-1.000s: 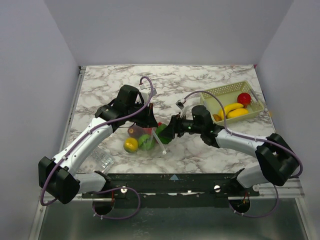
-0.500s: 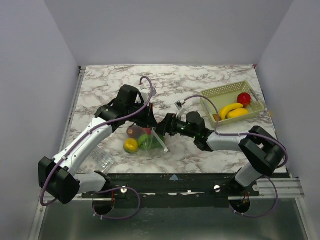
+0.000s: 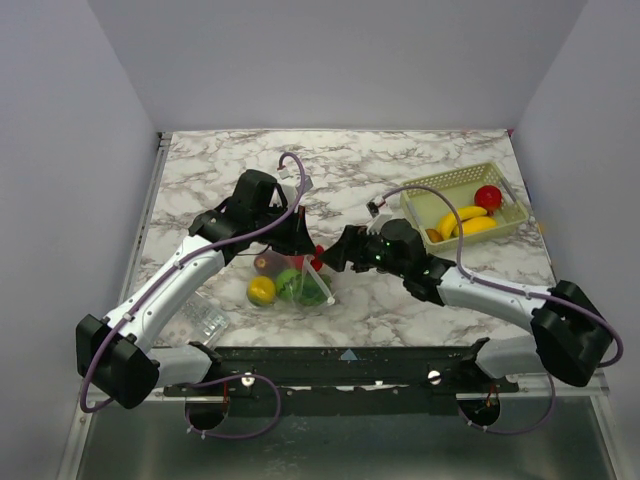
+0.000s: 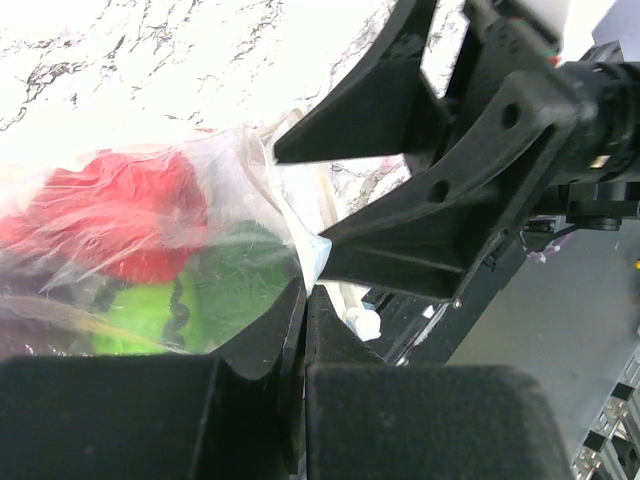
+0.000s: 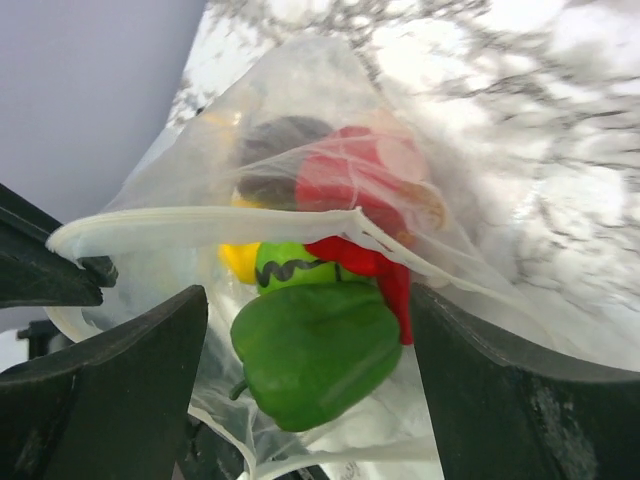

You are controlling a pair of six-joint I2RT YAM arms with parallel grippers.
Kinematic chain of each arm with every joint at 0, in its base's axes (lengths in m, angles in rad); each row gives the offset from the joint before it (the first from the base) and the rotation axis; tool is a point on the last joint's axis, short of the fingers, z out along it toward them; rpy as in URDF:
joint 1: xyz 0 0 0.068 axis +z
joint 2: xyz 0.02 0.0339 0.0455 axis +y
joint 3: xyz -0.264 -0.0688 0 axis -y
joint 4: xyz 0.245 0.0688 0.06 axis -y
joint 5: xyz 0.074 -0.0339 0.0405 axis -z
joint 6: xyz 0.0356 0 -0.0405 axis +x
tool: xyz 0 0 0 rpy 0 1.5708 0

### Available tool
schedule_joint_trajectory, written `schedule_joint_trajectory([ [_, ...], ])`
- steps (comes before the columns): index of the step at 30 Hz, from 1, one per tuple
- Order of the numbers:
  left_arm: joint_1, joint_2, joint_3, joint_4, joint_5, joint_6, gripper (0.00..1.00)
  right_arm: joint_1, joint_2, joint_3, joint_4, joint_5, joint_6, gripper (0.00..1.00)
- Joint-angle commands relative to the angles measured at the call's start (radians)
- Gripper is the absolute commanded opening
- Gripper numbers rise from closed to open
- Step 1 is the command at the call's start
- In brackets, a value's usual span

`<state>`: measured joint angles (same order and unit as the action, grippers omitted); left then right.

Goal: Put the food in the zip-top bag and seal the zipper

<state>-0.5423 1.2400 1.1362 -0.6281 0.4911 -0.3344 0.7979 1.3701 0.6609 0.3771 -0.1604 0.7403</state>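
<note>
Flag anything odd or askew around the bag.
The zip-top bag gapes: its zipper bows unsealed, pinched at one end by the left gripper, and a green pepper sits at the mouth.

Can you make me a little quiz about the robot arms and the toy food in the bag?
1. True or false: the zip-top bag is zipped shut.
2. Which gripper pinches the bag's rim? A) the left B) the right C) both
3. Fill the gap: the bananas lie in the pale ___ on the right side of the table.

Key
1. False: its mouth gapes open, with a green pepper lying in it.
2. A: the left gripper is shut on the rim. The right gripper is open and holds nothing.
3. basket
</note>
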Motion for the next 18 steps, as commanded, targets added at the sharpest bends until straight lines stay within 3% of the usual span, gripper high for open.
schedule_joint_trajectory([
  [1, 0.004, -0.024, -0.005, 0.025, 0.042, -0.007, 0.00, 0.006, -0.105, 0.075, -0.322, 0.250, -0.113, 0.83],
  [9, 0.004, -0.022, -0.007, 0.028, 0.046, -0.009, 0.00, -0.026, -0.181, 0.202, -0.648, 0.683, -0.225, 0.88],
  [12, 0.004, -0.021, -0.008, 0.026, 0.041, -0.009, 0.00, -0.130, -0.170, 0.241, -0.708, 0.708, -0.220, 0.88],
  [18, 0.004, -0.024, -0.010, 0.025, 0.043, -0.008, 0.00, -0.360, -0.098, 0.338, -0.799, 0.605, -0.177, 0.88],
])
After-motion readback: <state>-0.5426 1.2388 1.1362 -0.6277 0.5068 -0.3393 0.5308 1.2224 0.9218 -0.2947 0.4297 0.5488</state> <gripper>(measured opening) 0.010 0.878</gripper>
